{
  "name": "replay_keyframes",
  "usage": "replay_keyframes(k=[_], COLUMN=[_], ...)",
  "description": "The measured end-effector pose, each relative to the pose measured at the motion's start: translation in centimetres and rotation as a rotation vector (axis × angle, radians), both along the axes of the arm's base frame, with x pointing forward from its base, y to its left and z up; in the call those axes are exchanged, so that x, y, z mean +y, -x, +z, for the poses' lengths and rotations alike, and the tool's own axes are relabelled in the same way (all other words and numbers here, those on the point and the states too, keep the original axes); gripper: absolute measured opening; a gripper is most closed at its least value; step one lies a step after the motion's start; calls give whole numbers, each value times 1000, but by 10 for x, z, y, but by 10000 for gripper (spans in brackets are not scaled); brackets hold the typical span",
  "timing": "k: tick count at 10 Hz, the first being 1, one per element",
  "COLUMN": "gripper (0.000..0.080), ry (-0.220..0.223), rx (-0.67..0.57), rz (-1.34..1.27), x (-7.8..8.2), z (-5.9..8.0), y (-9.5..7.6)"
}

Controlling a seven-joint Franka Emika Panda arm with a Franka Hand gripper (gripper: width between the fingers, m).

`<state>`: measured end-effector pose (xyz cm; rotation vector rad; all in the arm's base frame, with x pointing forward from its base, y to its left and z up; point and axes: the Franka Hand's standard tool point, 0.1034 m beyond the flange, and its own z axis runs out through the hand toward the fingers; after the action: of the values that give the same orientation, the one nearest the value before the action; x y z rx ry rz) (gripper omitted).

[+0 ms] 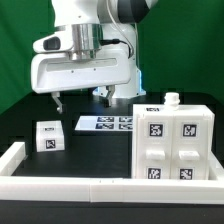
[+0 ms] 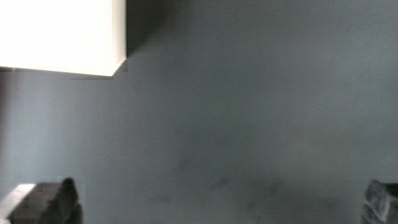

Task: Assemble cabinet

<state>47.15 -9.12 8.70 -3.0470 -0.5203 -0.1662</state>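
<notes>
The cabinet is a large white box at the exterior view's right, with tagged blocks in its front and a small knob on top. A small white tagged block lies apart at the exterior view's left. My gripper hangs over the table between them, open and empty, touching nothing. In the wrist view the gripper shows only its dark fingertips at the frame edges, with bare dark table between them. A white corner shows there; I cannot tell which part it is.
The marker board lies flat on the table, just behind the gripper. A long low white border rail runs along the table's front and up its left side. The table top is black.
</notes>
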Motion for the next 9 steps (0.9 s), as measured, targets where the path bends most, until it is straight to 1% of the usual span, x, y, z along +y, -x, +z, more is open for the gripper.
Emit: replay_keyframes(k=[1, 2, 3, 4, 6, 7, 8, 9], gripper=[797, 797, 797, 797, 797, 797, 797, 797], ry=[0, 10, 24, 30, 32, 29, 29, 29], rx=[1, -4, -2, 13, 21, 29, 29, 26], rz=[0, 24, 45, 50, 44, 33, 21, 19], x=[0, -7, -24, -46, -65, -81, -91, -95], z=[0, -4, -11, -19, -29, -35, -40, -42], y=[0, 6, 21, 37, 45, 43, 38, 33])
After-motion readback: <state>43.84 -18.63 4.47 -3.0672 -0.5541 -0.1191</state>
